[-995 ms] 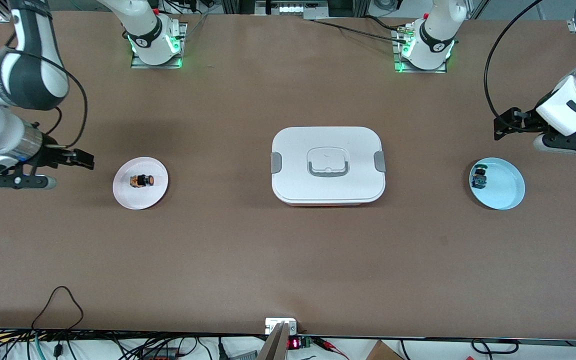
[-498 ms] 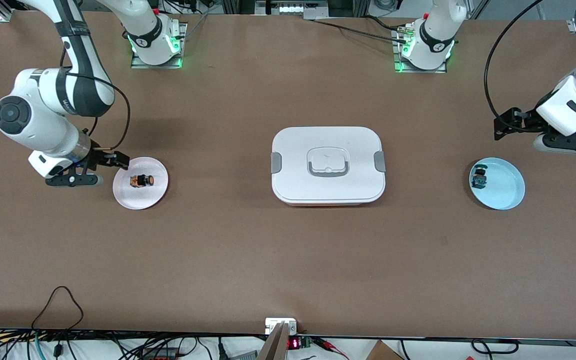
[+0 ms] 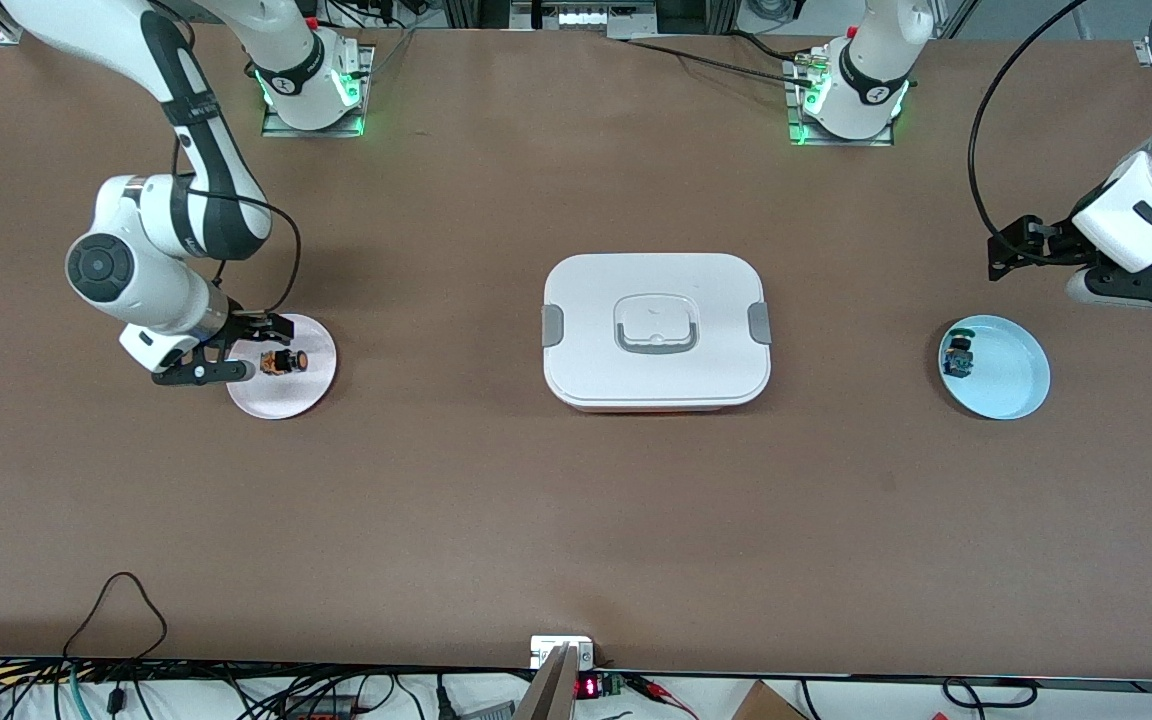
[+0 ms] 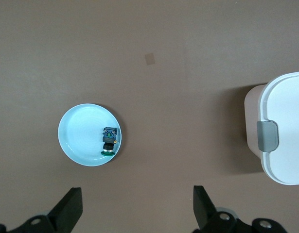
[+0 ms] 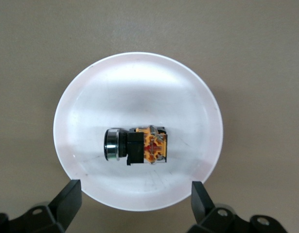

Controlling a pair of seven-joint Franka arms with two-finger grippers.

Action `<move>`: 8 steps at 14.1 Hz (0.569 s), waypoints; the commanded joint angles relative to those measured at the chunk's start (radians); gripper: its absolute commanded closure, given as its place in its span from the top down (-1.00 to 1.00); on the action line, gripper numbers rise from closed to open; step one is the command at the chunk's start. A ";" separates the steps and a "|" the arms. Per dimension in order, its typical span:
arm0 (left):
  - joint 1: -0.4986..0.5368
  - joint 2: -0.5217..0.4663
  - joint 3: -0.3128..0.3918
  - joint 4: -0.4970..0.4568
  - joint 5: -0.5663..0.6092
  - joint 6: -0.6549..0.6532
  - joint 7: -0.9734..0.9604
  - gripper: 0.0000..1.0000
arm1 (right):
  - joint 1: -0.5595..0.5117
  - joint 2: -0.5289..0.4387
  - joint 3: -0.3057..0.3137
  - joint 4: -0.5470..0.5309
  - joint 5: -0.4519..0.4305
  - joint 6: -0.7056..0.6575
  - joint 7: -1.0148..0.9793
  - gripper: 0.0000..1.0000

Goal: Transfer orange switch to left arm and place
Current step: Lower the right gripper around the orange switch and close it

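The orange switch (image 3: 283, 361) lies on its side on a small pink plate (image 3: 286, 398) toward the right arm's end of the table. In the right wrist view the switch (image 5: 136, 145) sits mid-plate (image 5: 139, 73). My right gripper (image 3: 271, 328) hovers open and empty over the plate's edge; its fingers (image 5: 67, 198) straddle the plate rim, clear of the switch. The white box (image 3: 656, 330) stands closed at mid-table. My left gripper (image 3: 1011, 248) waits open and empty above the table near a blue plate (image 3: 1014, 380).
The blue plate (image 4: 79, 133) holds a small blue-and-green component (image 3: 958, 357), which also shows in the left wrist view (image 4: 109, 141). The box corner with a grey clip (image 4: 267, 136) shows there too. Cables and a small device lie along the table's front edge.
My right arm has swung in from the table's end, bringing its gripper from beside the pink plate to over the plate's edge. The left arm, switch and box have not moved.
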 commanded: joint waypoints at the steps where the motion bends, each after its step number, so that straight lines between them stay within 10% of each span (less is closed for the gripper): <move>1: -0.002 0.013 0.005 0.028 -0.011 -0.013 -0.003 1.00 | -0.002 0.027 0.002 0.002 0.031 0.041 -0.057 1.00; 8: -0.002 0.013 0.005 0.028 -0.011 -0.013 -0.003 1.00 | -0.002 0.109 0.026 0.008 0.101 0.128 -0.103 1.00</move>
